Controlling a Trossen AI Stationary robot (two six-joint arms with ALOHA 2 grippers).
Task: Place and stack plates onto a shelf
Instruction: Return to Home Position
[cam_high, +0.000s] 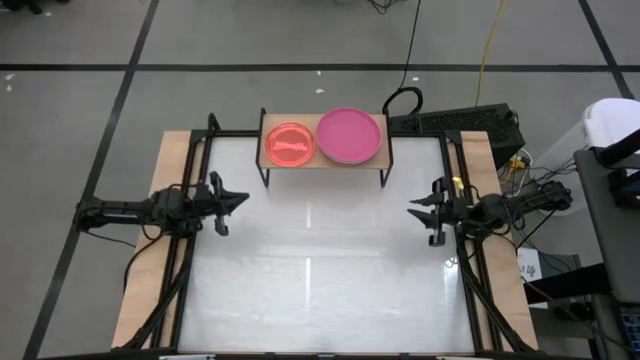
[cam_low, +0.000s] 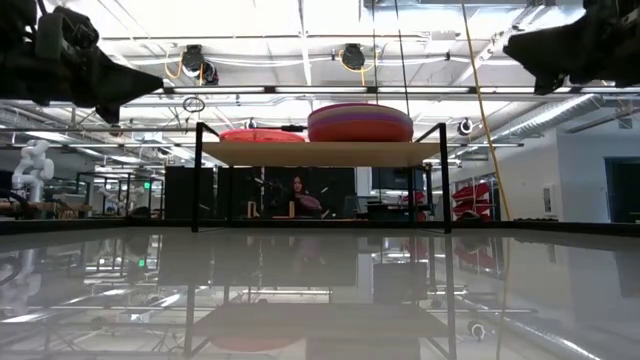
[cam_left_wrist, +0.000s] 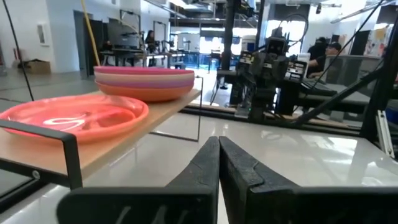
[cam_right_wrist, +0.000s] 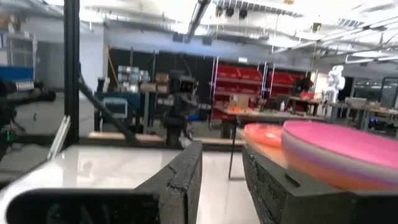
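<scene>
The white table (cam_high: 320, 280) lies under both my arms, and the shelf (cam_high: 383, 160) stands at the middle of its far edge. On the shelf's right half sits the stack of large plates (cam_high: 348, 135), magenta on top. On its left half, just beside that stack, sit the small translucent plates (cam_high: 290, 144), pinkish-red from above. All of this lies between my two pincers and farther back, well apart from either. My left arm stretches level in over the table's left edge, the left pincer (cam_high: 243, 198) pointing inward, fingers pressed together on nothing. My right arm mirrors it at the right edge, the right pincer (cam_high: 413, 212) empty, fingers parted
</scene>
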